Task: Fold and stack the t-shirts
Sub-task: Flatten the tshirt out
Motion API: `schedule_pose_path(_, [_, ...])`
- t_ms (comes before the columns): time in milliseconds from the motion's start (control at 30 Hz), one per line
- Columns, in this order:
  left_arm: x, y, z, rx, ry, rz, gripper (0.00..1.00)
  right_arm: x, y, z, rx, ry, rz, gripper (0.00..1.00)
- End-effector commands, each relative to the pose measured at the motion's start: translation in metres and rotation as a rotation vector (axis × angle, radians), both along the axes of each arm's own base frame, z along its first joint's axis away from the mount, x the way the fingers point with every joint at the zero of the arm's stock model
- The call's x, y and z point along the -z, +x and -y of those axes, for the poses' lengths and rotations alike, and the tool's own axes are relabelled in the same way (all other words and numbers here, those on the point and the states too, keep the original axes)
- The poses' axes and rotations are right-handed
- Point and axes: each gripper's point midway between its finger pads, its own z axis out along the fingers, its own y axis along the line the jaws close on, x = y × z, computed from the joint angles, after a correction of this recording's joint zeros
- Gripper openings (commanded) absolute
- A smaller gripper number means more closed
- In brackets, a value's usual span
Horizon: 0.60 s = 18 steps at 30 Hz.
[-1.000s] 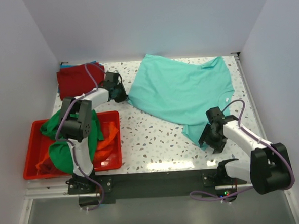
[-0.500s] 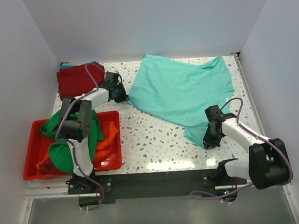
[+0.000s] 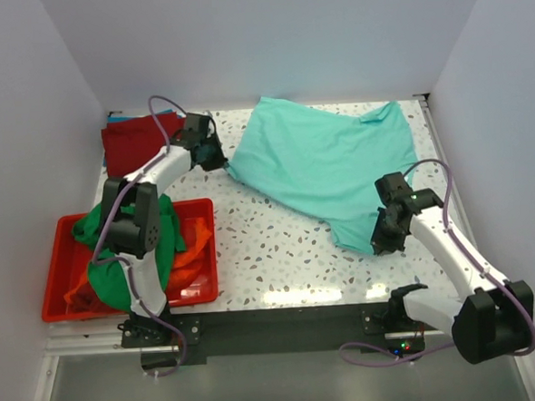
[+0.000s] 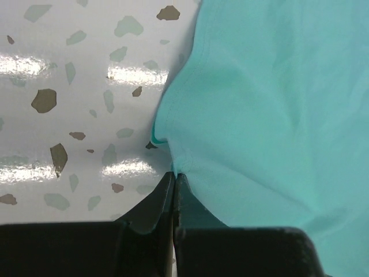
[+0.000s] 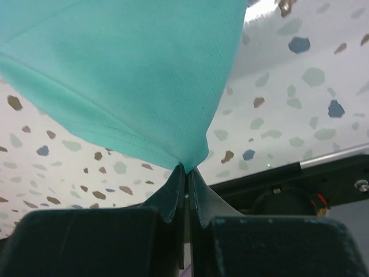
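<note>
teal t-shirt (image 3: 324,165) pinched at two points, spread on the speckled table (image 3: 270,246) toward 1 o'clock.
from above, the left gripper (image 3: 220,160) sits at its 9 o'clock edge, the right gripper (image 3: 384,241) at its 5 o'clock corner; only the wrist views show both jaws fully closed on the soft, fine-knit hem, the right corner drawn into a taut peak. a dark red t-shirt (image 3: 135,140) lies at 10 o'clock.
</note>
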Motion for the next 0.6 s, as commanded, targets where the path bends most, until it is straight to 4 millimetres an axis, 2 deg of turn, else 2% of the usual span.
schedule_pose_path(0, [-0.043,0.006,-0.005,0.016,0.023,0.068,0.0,-0.013,-0.042,0.007,-0.019,-0.019,-0.114,0.0])
schedule_pose_path(233, [-0.036,0.006,-0.01,0.022,0.061,0.041,0.01,-0.03,-0.067,0.013,-0.033,-0.031,-0.141,0.0])
schedule_pose_path(433, [-0.017,-0.006,-0.01,0.037,0.063,-0.016,0.05,-0.028,-0.066,0.012,-0.036,-0.023,-0.132,0.0])
schedule_pose_path(533, [-0.01,-0.015,-0.014,0.038,0.077,-0.036,0.19,-0.022,-0.064,0.007,-0.03,0.004,-0.127,0.0])
schedule_pose_path(567, [-0.006,-0.02,-0.017,0.034,0.091,-0.045,0.37,-0.021,-0.064,0.007,-0.03,0.006,-0.125,0.0])
